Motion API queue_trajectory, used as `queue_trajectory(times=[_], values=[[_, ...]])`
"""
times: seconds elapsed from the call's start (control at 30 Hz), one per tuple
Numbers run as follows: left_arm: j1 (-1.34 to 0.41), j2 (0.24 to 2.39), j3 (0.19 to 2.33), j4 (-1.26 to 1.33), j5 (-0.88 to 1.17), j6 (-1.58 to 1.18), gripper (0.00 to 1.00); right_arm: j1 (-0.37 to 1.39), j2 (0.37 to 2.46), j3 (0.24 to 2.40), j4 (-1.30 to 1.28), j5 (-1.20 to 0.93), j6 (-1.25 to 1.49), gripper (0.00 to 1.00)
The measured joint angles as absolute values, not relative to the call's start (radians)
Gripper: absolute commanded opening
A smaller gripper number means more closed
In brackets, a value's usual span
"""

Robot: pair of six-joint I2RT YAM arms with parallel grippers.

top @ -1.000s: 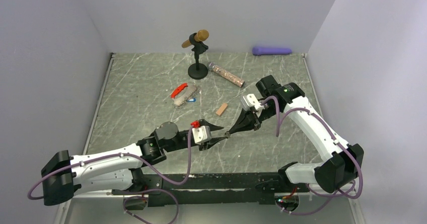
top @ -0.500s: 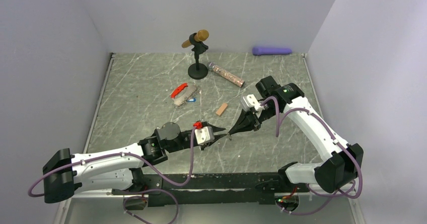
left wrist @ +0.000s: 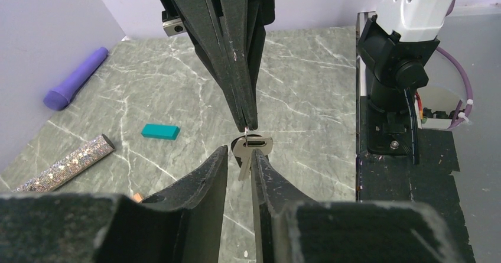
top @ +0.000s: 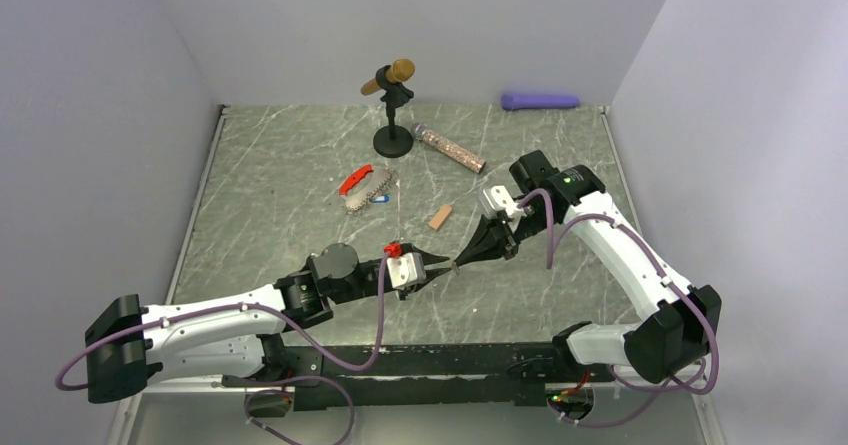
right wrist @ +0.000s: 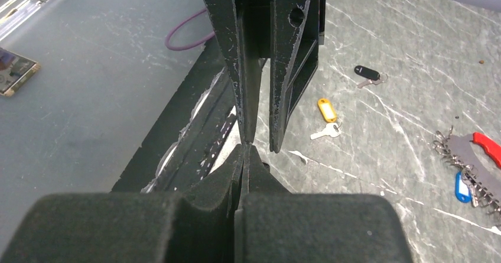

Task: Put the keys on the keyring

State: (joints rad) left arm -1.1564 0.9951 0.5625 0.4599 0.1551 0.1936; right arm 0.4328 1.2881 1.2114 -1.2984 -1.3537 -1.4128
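Item: key (left wrist: 254,144), held above the worktop (left wrist: 307,68), well apart from keyring (top: 356,181). Closed right hand (left wrist: 250,123) pinches its tiny loop; left hand (left wrist: 239,153) flanks the blade, cannot tell if clamped. Risk: early release or a twist in the handover drops it.

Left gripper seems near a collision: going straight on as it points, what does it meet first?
Probably the key at its tips, then the right gripper pinching it; depth unclear.
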Motion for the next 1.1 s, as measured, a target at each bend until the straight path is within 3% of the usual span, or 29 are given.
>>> queue_trajectory(times=[0.4, 0.53, 0.67, 0.9, 0.93, 1.03, 1.1], values=[[-1.159, 1.027, 0.580, 0.460, 0.159, 0.182, 0.22, 0.430, 1.288, 1.199, -1.285, -1.356, -1.402, 0.00], [-1.160, 1.028, 0.585, 0.462, 0.160, 0.177, 0.16, 0.430, 1.288, 1.195, -1.280, -1.356, -1.394, 0.00], [-1.160, 1.029, 0.588, 0.462, 0.160, 0.171, 0.00, 0.430, 1.288, 1.191, -1.274, -1.356, -1.392, 0.00], [-1.160, 1.032, 0.590, 0.459, 0.160, 0.167, 0.00, 0.429, 1.288, 1.190, -1.273, -1.356, -1.387, 0.00], [-1.160, 1.032, 0.590, 0.459, 0.160, 0.167, 0.00, 0.429, 1.288, 1.190, -1.272, -1.356, -1.386, 0.02], [-1.160, 1.031, 0.590, 0.459, 0.156, 0.161, 0.00, 0.425, 1.288, 1.190, -1.270, -1.357, -1.376, 0.27], [-1.160, 1.028, 0.589, 0.460, 0.134, 0.152, 0.00, 0.421, 1.288, 1.188, -1.270, -1.365, -1.367, 0.36]])
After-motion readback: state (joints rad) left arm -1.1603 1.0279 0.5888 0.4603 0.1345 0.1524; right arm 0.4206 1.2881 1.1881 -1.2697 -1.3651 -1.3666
